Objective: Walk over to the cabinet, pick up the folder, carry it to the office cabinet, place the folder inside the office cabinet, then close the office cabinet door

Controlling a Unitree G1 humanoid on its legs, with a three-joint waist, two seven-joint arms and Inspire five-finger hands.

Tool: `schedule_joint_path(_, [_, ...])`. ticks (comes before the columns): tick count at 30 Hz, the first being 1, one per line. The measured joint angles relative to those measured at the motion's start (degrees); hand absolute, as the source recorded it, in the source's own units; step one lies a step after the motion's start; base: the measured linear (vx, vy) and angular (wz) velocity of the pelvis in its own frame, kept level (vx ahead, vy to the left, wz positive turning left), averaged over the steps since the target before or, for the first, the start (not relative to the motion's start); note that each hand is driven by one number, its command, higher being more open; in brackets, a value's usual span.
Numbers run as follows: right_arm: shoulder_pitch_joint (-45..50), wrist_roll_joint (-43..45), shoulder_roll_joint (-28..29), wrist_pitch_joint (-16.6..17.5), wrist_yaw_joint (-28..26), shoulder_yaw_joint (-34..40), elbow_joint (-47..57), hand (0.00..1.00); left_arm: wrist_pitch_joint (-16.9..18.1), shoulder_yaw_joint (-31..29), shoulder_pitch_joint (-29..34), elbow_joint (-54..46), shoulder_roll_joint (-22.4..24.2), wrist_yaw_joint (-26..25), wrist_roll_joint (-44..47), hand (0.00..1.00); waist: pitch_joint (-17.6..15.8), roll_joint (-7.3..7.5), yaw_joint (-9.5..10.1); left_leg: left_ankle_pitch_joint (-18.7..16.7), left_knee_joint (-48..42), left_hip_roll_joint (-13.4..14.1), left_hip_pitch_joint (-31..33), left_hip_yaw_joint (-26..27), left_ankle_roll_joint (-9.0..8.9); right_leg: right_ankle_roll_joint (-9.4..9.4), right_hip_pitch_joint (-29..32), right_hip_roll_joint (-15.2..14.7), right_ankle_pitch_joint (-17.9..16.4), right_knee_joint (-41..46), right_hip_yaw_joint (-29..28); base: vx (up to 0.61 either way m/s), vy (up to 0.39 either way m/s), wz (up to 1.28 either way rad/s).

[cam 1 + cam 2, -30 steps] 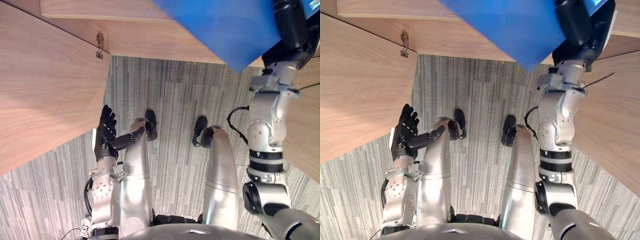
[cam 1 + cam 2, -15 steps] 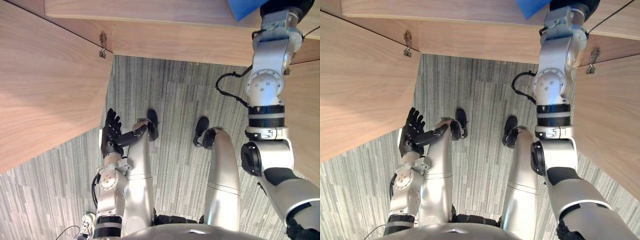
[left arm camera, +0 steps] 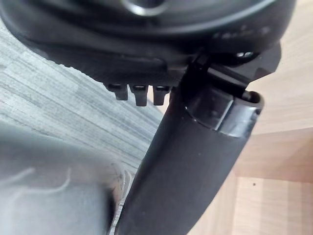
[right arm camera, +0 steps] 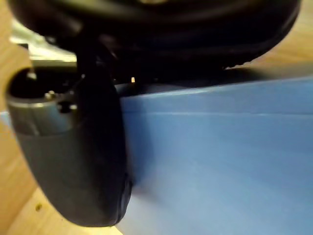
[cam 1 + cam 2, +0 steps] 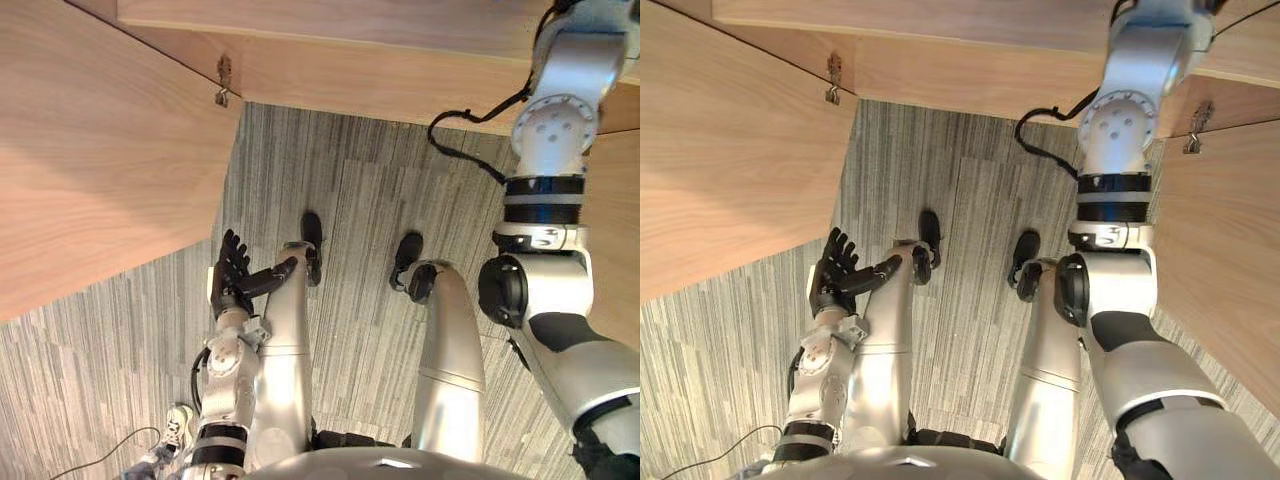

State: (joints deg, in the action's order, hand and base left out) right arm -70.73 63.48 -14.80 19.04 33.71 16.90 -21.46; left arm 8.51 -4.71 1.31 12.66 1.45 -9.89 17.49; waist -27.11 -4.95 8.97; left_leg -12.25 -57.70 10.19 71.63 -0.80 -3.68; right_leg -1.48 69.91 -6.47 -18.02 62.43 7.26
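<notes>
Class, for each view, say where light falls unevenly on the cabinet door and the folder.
Left eye view: the open cabinet door shows a warmer patch low down. Right wrist view: the blue folder is darkest beside the thumb of the right robot hand.

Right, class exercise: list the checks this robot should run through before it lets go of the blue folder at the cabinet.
1. The folder is gripped by the right robot hand, thumb against it: ok.
2. The folder is set down inside the cabinet: cannot tell.
3. The left door is swung open: ok.
4. The right door is swung open: ok.
5. The left robot hand is open, free and low: ok.
</notes>
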Motion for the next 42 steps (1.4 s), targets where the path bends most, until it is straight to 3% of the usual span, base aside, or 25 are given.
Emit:
schedule_joint_path(4, [-0.1,-0.2,1.7,3.2,3.2,2.1,1.0,1.00,-0.2,0.1,-0.1,0.5,-0.1,-0.8,0.0,1.00,0.4,-0.04,-0.11,0.1,0.5,0.0,-0.4,0.0,-0.19,-0.02,-0.2,0.1,0.0,-0.2,0.0,0.01,0.059,0.02])
schedule_joint_path(8, [-0.1,-0.6,2.0,3.7,4.6,2.1,2.2,1.00,-0.3,1.4,-0.1,0.3,-1.1,-0.9,-0.1,1.00,0.4,-0.02,-0.14,0.2,0.6,0.2,-0.4,-0.1,-0.25,-0.03,-0.2,0.2,0.0,-0.3,0.1,0.01,0.071,-0.01])
schedule_joint_path(16, [-0.1,-1.0,2.0,2.2,3.1,1.6,2.4,1.00,-0.4,1.6,-0.3,-0.4,-1.1,-1.0,0.0,1.00,0.5,0.00,-0.46,0.1,0.6,0.4,-0.4,-0.1,-0.27,-0.13,-0.4,0.4,0.1,-0.7,0.2,0.00,0.077,-0.01])
schedule_joint_path(23, [0.4,-1.8,0.5,-0.9,0.0,-4.6,1.5,1.00,-0.5,1.7,-0.3,-2.1,-0.9,-0.6,0.0,1.00,0.5,0.00,-2.35,0.1,1.0,0.7,-0.8,0.1,-0.27,0.12,-0.9,0.7,0.8,-1.9,0.1,-0.01,0.075,-0.03])
schedule_joint_path(29, [5.4,-3.9,-5.9,-4.2,-6.9,-12.6,1.7,1.00,-1.0,1.1,-0.4,-1.7,-1.1,0.0,0.0,1.00,0.5,0.03,-3.33,0.1,1.7,1.4,-1.4,0.5,-0.26,0.30,-1.6,1.4,1.5,-3.1,-0.1,0.00,0.071,-0.08])
schedule_joint_path(35, [11.9,-7.8,-16.2,-7.7,-15.9,-20.7,2.1,1.00,-0.9,0.9,-0.5,-0.2,-1.8,0.9,0.0,1.00,0.4,0.40,-3.93,0.2,3.0,1.4,-2.8,0.6,-0.20,0.33,-3.0,1.5,1.5,-4.4,0.2,0.01,0.056,0.01])
schedule_joint_path(42, [16.8,-20.4,-28.7,-11.4,-27.9,-27.8,1.8,1.00,0.3,0.1,-0.7,1.9,-5.2,3.8,-0.2,1.00,0.3,2.65,-5.17,0.2,3.7,1.6,-3.5,1.2,-0.15,0.59,-3.7,1.5,1.7,-5.5,0.2,0.02,0.064,-0.01])
